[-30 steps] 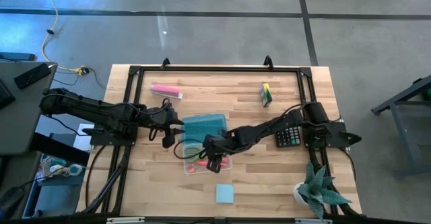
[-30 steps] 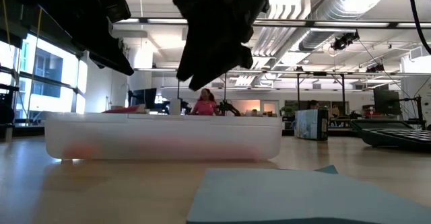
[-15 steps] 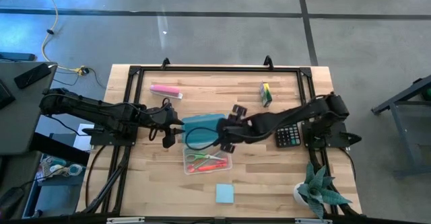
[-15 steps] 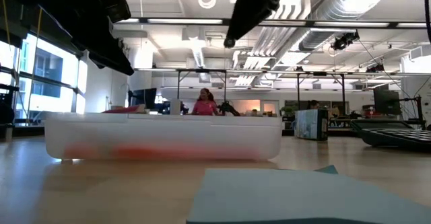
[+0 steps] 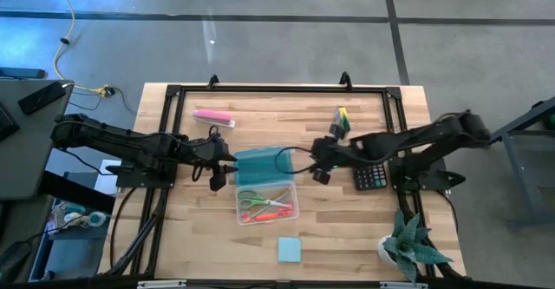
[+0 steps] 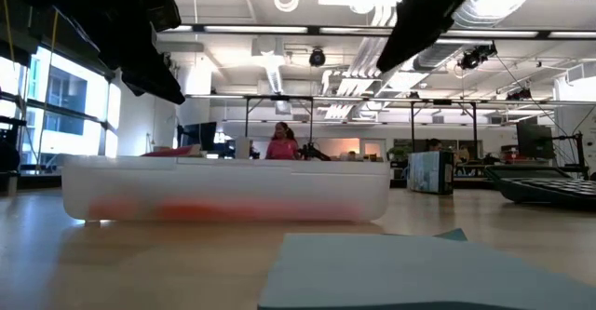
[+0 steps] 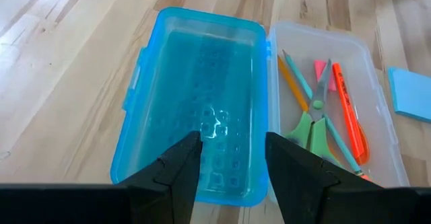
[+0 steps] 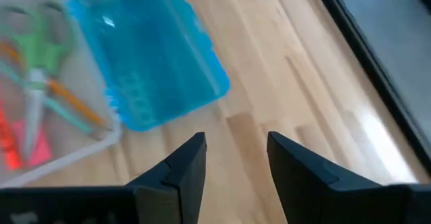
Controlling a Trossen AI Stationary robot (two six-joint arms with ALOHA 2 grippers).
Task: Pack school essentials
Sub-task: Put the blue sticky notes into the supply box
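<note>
hidden: case [image 6: 223, 191] contents just a red-orange blur through the wall in low view; pad [image 6: 419, 271] cut off at frame edge there
case: clear tray [image 5: 267, 202], blue lid [image 5: 260, 166] flipped open beside it
in tray: scissors [image 7: 315, 120], pencils, pen [image 7: 347, 114]
pad: on table [image 5: 199, 237] near tray
left gripper [image 5: 218, 171]: raised at lid edge, fingers apart, empty
right gripper [image 5: 323, 153]: raised, between lid and calculator [image 5: 373, 176], fingers apart, empty
block [image 5: 342, 121]: far side, untouched

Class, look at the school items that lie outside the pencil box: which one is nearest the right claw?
The green-yellow block, just beyond the right claw. The pink item and the light-blue note pad lie farther away.
</note>
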